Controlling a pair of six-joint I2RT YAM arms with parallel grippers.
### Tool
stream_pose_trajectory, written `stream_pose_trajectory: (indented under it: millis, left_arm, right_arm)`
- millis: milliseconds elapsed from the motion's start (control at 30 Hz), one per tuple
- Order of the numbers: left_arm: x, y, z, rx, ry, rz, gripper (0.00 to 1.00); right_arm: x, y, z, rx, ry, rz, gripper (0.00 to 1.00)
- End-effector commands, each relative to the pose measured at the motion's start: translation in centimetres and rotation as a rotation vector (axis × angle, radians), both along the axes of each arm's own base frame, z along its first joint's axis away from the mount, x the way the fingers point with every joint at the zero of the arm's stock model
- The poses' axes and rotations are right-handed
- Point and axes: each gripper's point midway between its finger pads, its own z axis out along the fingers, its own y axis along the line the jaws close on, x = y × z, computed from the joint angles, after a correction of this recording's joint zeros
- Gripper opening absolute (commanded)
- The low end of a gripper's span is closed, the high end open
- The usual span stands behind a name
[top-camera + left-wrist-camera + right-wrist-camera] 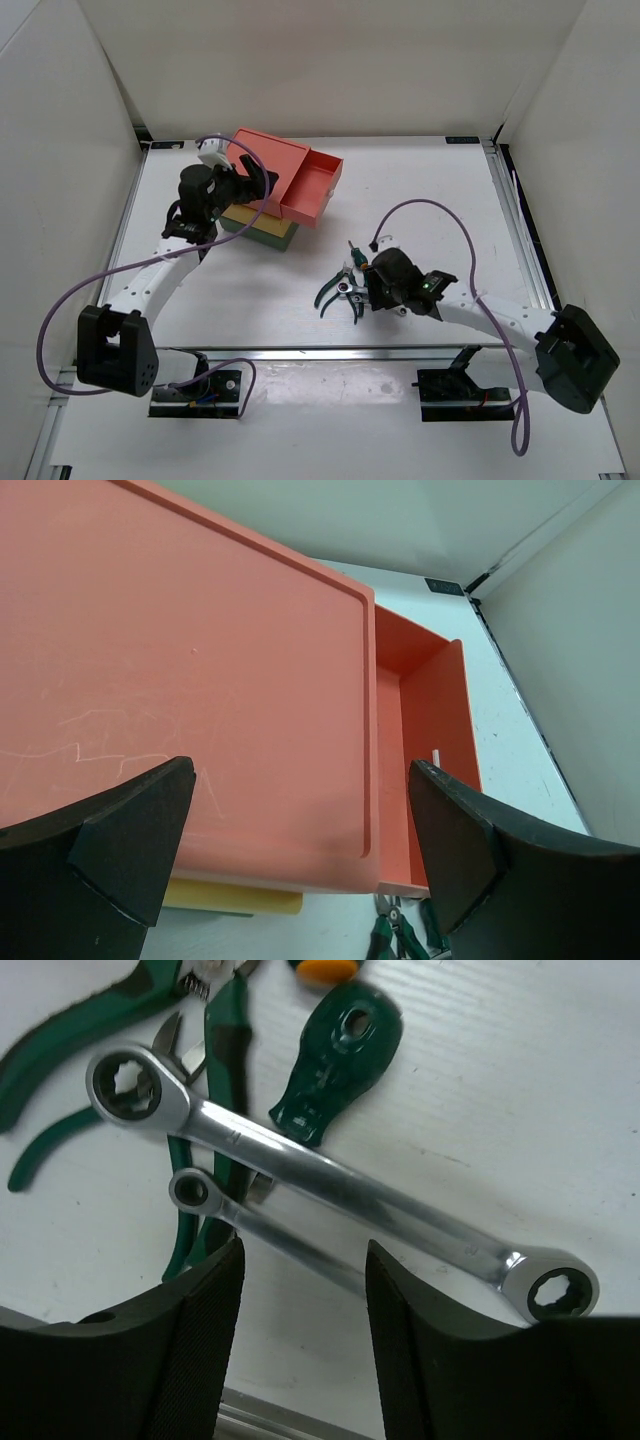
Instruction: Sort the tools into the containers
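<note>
Hovering over the salmon-red container (pixel 200 660), the left gripper (pixel 300 810) is seen with its fingers spread wide and nothing held. The container's drawer (pixel 435 720) is pulled out to the right, above the yellow container (pixel 230 898). Near the middle of the table (pixel 430 180), the right gripper (pixel 300 1300) is held open over the tools. The small wrench (pixel 235 1212) is caught between the parted fingers, ungripped. The large wrench (pixel 330 1185) is laid just beside it, with pliers (pixel 225 1060) left and a screwdriver (pixel 335 1060) farther off.
</note>
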Motion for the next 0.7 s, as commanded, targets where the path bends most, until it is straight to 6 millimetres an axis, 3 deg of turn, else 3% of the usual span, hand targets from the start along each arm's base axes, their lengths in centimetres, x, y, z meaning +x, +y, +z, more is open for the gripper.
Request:
stream_pose_trajectory:
  millis: [0, 200, 667]
  left_arm:
    - [-1.5, 0.3, -2.3, 0.016, 0.093, -0.007, 0.99]
    - [-1.6, 0.6, -2.3, 0.039, 0.084, 0.000, 0.99]
    - [-1.7, 0.6, -2.4, 0.047, 0.080, -0.006, 0.99]
  right_arm:
    - [0.1, -0.1, 0.2, -0.041, -0.075, 0.009, 0.56]
    - [0.1, 0.5, -0.4, -0.113, -0.077, 0.061, 0.61]
    - [-0.9, 1.0, -3.4, -0.119, 0.002, 0.069, 0.58]
